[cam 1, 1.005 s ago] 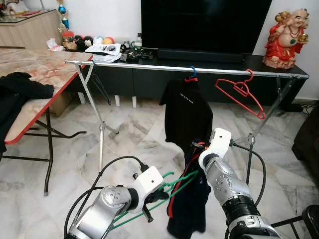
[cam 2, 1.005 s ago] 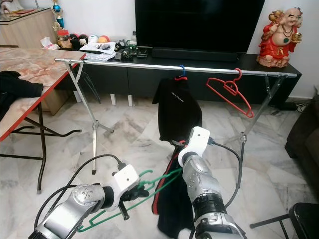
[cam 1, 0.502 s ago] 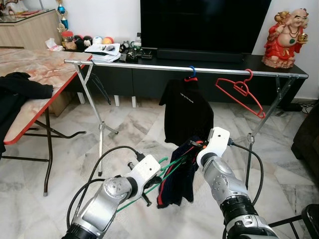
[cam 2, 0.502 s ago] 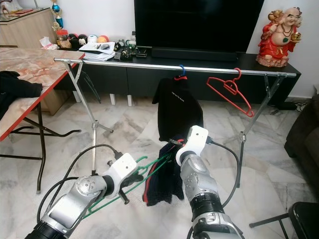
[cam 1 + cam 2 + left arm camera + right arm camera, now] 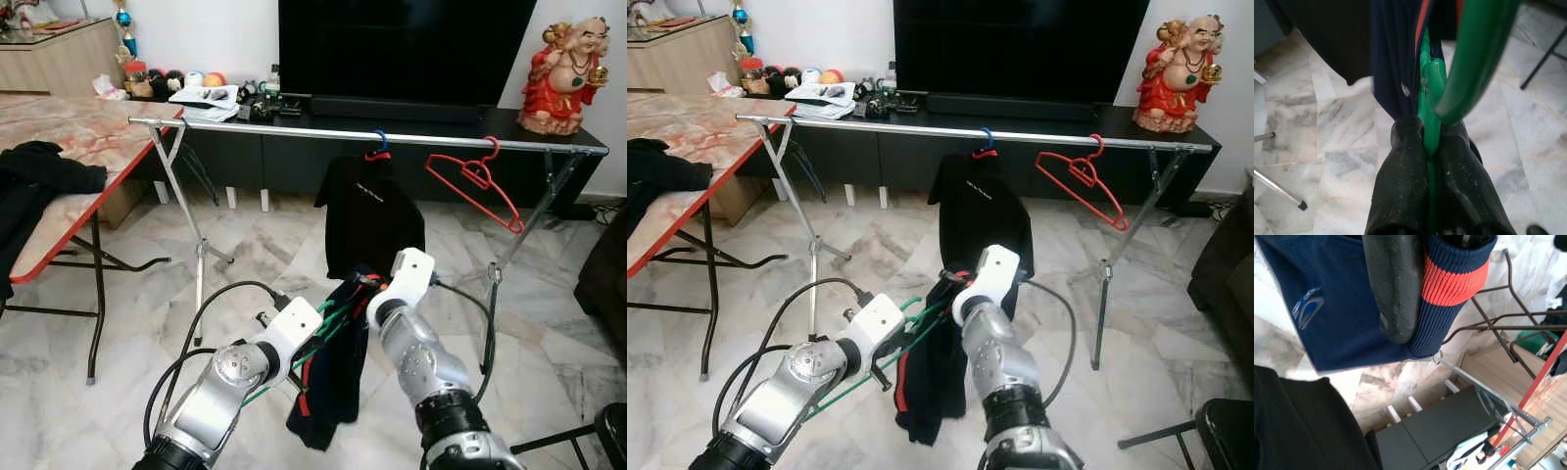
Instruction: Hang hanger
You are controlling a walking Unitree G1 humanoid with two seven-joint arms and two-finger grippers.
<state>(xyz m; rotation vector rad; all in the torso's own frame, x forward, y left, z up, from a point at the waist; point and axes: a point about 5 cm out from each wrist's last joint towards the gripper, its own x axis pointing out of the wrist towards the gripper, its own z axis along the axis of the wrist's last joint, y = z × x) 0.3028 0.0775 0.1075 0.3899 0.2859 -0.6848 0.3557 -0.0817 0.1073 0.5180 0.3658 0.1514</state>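
At the left, a thin green plastic hanger (image 5: 294,360) is pinched between the pressed-together black fingers of the left gripper (image 5: 1430,147). Its long axis is seen slanting up toward the robot's right, low before the silver metal rail (image 5: 294,130). A dark navy knit garment with an orange-red ribbed band (image 5: 328,392) hangs from the right gripper. The band is clamped by the right gripper (image 5: 1422,279). A red wire hanger (image 5: 475,181) is hung on the rail further right.

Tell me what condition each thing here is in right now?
green hanger: pinched in the left gripper, off the rail.
navy garment: draped, gripped at its collar by the right gripper.
black shirt: hanging on the rail.
red hanger: hanging bare, tilted.
television: off.
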